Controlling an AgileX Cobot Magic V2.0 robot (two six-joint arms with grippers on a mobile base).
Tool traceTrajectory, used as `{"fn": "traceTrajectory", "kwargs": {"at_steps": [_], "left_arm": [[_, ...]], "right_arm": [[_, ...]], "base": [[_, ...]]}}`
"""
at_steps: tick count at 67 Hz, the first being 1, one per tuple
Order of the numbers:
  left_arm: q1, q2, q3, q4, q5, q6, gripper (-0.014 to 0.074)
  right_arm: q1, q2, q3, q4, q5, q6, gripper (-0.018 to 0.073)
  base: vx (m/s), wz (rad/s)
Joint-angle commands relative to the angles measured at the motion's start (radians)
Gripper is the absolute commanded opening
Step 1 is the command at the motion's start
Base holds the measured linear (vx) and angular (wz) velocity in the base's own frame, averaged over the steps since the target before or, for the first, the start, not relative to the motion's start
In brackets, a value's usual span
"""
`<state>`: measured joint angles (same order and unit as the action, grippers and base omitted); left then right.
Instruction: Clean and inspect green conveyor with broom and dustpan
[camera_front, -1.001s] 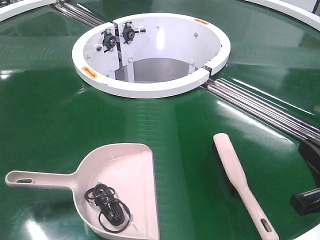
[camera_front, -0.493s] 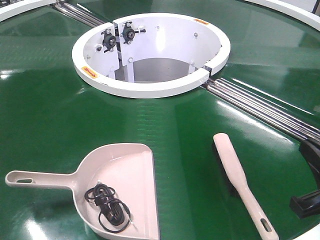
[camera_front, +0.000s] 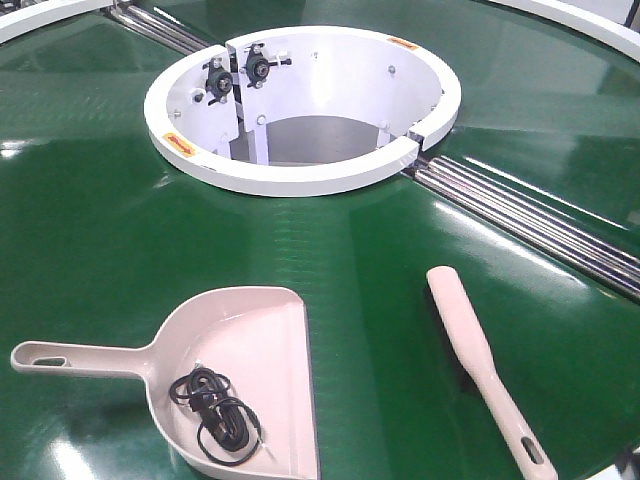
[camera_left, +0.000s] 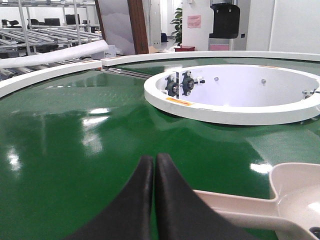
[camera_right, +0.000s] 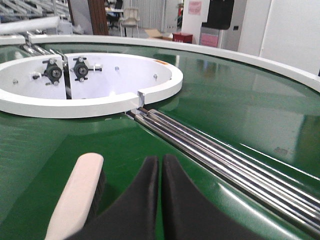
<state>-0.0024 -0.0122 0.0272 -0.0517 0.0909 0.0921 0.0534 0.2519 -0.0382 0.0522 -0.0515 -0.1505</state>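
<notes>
The green conveyor (camera_front: 100, 210) fills the front view, with its white ring hub (camera_front: 300, 175) and silver rollers (camera_front: 530, 225). The dustpan (camera_front: 250, 350) lies at the lower left, handle pointing left, with a black coiled cable (camera_front: 215, 415) inside. The broom (camera_front: 470, 350) lies at the lower right, handle toward the front. My left gripper (camera_left: 153, 159) is shut and empty, just left of the dustpan handle (camera_left: 235, 207). My right gripper (camera_right: 161, 160) is shut and empty, to the right of the broom head (camera_right: 80, 192). Neither gripper shows in the front view.
The hub opening holds black bearing mounts (camera_front: 235, 75). A white outer rim (camera_left: 45, 75) bounds the belt. Racks and a plant stand beyond it in the wrist views.
The black right gripper seen at the front view's right edge has drawn back out of that view. The broom and dustpan have not moved.
</notes>
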Motion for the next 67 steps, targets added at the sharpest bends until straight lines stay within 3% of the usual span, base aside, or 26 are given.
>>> {"fn": "traceTrajectory", "kwargs": {"at_steps": [1, 11, 67], "left_arm": [[0.001, -0.015, 0.024, -0.009, -0.077, -0.008, -0.0022], [0.001, -0.015, 0.024, -0.009, -0.077, -0.008, -0.0022], [0.001, -0.014, 0.024, -0.009, -0.077, -0.008, -0.0022]], "right_arm": [[-0.008, -0.093, 0.045, 0.002, -0.098, 0.010, -0.0010], [-0.010, -0.282, 0.079, -0.002, 0.019, 0.005, -0.0010], [-0.009, -0.272, 0.078, 0.002, -0.035, 0.008, -0.0010]], "base": [[0.00, 0.00], [0.00, 0.00], [0.00, 0.00]]}}
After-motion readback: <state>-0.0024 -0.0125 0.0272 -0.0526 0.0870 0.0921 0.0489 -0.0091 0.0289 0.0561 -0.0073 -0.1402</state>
